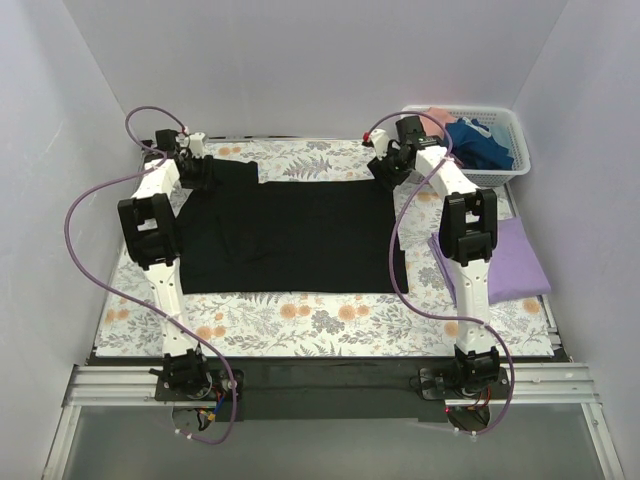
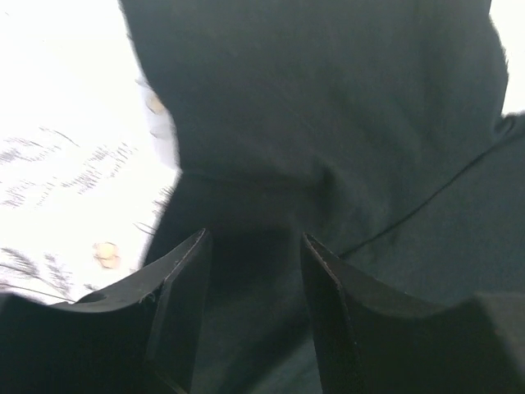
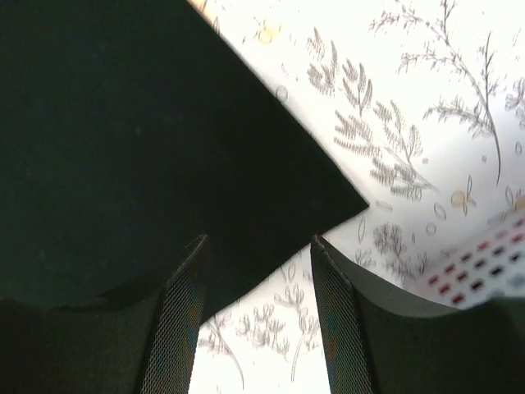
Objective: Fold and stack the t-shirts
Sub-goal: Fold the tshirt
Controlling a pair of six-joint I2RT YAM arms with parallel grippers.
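Progress, my read: early-mid. One lavender t-shirt point(image 1: 522, 268) lies folded, well behind and outboard of R gripper point(image 3: 258, 240), beside that arm's forearm. Prob. the stack's base. Black t-shirt point(image 1: 290, 235) lies flat on the floral table point(image 1: 300, 322), already folded in half lengthwise. Pink t-shirt point(image 1: 437, 114) + dark blue t-shirt point(image 1: 482, 146) sit in the white basket point(image 1: 480, 107), just outboard of R gripper. So approx. 1 done, 1 in hand, 2 untouched.

L gripper point(image 2: 253, 238): fingers apart, nothing pinched. Black cloth w/ a seam line runs below and ahead of it, and bare tablecloth shows to its left.

R gripper: also released, fingers apart. The black shirt's pointed corner sits just ahead of the tips, w/ bare tablecloth ahead and to the right.

Edges/room: the shirt's near hem is well behind both grippers, w/ a free strip of table behind that again, so there's room to fold toward the bases. Basket is close on R gripper's outboard side, tight there. L gripper is near the table's far-left corner.
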